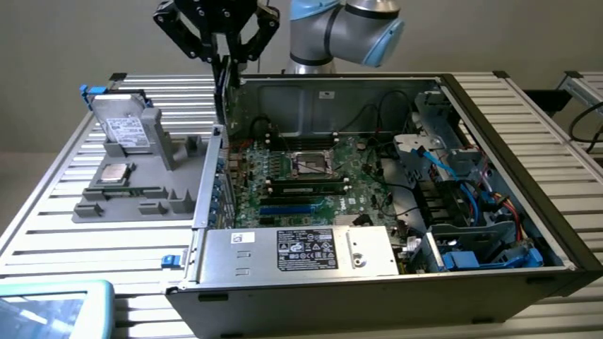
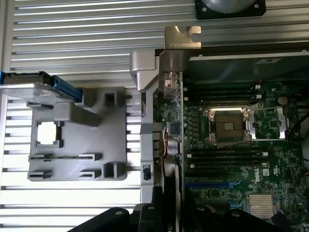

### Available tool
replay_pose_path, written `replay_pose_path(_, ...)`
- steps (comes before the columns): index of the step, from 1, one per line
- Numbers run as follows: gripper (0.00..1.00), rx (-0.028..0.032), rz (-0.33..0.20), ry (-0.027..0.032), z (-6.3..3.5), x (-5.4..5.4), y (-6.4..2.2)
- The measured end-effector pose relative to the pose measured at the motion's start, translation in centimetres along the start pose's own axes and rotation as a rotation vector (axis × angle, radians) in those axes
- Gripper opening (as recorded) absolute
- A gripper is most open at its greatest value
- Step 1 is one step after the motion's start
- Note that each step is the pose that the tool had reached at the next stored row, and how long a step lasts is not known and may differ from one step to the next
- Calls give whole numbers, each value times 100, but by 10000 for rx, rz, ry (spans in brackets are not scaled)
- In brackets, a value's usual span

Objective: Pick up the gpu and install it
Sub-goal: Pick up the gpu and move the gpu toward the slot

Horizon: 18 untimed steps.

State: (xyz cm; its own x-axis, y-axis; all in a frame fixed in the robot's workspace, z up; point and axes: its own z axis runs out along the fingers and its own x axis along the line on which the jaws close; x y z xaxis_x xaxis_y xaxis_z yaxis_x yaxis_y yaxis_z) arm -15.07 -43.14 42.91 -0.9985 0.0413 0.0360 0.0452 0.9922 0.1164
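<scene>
Gripper [image 1: 224, 56] high over the open computer case [image 1: 377, 296], at its back corner on the exterior view's left. Fingers clamped on the gpu [image 1: 226, 92] - the card is off the table [image 1: 56, 240] and in the air. It shows edge-on in both views: a thin dark strip hanging straight below the fingers, long axis about upright. Its metal bracket [image 2: 182, 37] sits at the end farthest from the grip. The card hangs right along the case wall [image 1: 209, 176] that borders the grey parts tray [image 1: 179, 205]; whether it is just inside that wall or directly over it, I cannot tell. The relation that counts: the blue expansion slot [image 1: 292, 210] lies flat on the motherboard, below the card and off toward the power supply [image 1: 296, 251]. By my reading the card's long axis stands crosswise to the slot's line - it would need turning as well as lowering. Around the slot: the CPU socket [image 1: 311, 164] and a seated memory stick [image 1: 306, 187] on its far side, the power supply on its near side. Loose cables [image 1: 443, 162] are mostly on the exterior view's right, but a black one loops close by the card. The likeliest obstruction is the case wall itself, with the ports along it. On the tray a silver hard drive [image 1: 123, 127] stands propped, well clear of the card.
</scene>
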Motion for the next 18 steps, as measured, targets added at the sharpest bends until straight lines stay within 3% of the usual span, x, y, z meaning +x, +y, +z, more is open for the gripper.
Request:
replay_pose_path(14,27,6,14,121,-27,-594,-44)
replay_pose_path(18,27,4,16,131,-29,-633,-47)
